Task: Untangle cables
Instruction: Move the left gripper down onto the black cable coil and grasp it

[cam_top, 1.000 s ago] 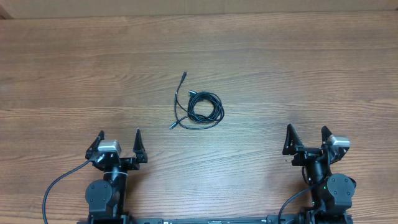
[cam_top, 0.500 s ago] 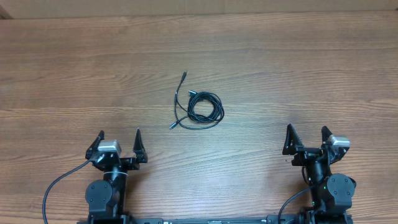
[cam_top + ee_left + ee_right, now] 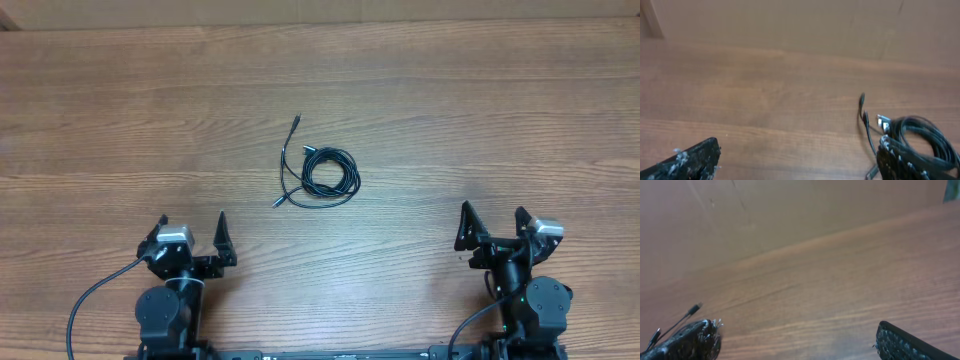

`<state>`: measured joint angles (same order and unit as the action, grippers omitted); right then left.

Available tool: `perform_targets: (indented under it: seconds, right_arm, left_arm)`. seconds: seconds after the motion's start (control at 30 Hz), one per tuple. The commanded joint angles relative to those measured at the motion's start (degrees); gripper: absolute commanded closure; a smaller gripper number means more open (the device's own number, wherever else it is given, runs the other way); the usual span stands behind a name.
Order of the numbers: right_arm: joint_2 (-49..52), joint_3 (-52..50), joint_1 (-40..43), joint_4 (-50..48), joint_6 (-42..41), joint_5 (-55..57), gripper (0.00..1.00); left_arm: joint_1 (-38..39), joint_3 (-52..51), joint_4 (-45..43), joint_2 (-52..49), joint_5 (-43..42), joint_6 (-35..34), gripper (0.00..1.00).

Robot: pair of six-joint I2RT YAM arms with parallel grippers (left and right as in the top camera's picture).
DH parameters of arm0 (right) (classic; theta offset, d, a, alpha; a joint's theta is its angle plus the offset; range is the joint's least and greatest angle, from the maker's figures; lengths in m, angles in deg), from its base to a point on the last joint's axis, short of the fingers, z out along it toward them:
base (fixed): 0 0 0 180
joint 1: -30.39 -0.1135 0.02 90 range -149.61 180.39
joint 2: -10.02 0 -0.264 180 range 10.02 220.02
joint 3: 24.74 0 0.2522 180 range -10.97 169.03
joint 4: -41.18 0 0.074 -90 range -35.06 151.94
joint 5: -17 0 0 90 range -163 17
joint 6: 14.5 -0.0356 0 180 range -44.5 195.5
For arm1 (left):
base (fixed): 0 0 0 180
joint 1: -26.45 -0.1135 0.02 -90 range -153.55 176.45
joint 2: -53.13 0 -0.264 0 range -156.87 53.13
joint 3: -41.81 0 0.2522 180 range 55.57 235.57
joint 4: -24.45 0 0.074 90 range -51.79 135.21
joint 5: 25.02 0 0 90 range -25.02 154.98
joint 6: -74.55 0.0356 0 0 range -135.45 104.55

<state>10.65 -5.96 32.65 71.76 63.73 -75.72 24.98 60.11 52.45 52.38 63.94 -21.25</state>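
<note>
The cables [image 3: 322,175] lie as one small black coiled bundle in the middle of the wooden table, with loose plug ends trailing to its upper left and lower left. The bundle also shows at the right of the left wrist view [image 3: 912,137]; only two plug ends [image 3: 675,322] show in the right wrist view. My left gripper [image 3: 192,224] is open and empty near the front left edge, well short of the bundle. My right gripper [image 3: 492,216] is open and empty near the front right edge.
The wooden table [image 3: 480,110] fills the view. A tan wall or board runs along its far edge [image 3: 790,25]. Thick black cables fixed to the arm bases loop at the front edge [image 3: 95,300].
The left gripper has shifted very slightly. The cables and the right arm have not moved.
</note>
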Motion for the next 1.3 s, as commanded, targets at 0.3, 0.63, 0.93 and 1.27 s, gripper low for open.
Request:
perform_targets:
  seconds: [0.3,0.63,0.93,1.27]
  right_arm:
    - [7.8,11.8,0.0,8.1,-0.4,-0.4,0.0]
    - [27.0,29.2,0.0,18.6,-0.4,-0.7,0.0]
    - [49.0,50.7,0.0,40.9,-0.4,-3.4,0.0]
    - [57.7,57.3,0.0,42.0,-0.3,-11.1,0.0]
  left_arm:
    - [0.4,16.6,11.6,-14.0,-0.1,-0.6,0.0]
    - [0.4,36.1,21.4,-35.6,-4.0,-0.6,0.0]
    - [0.4,55.7,41.6,-50.9,-6.0,-0.7,0.0]
    - [0.7,55.7,30.1,-57.6,-17.4,-2.3,0.0]
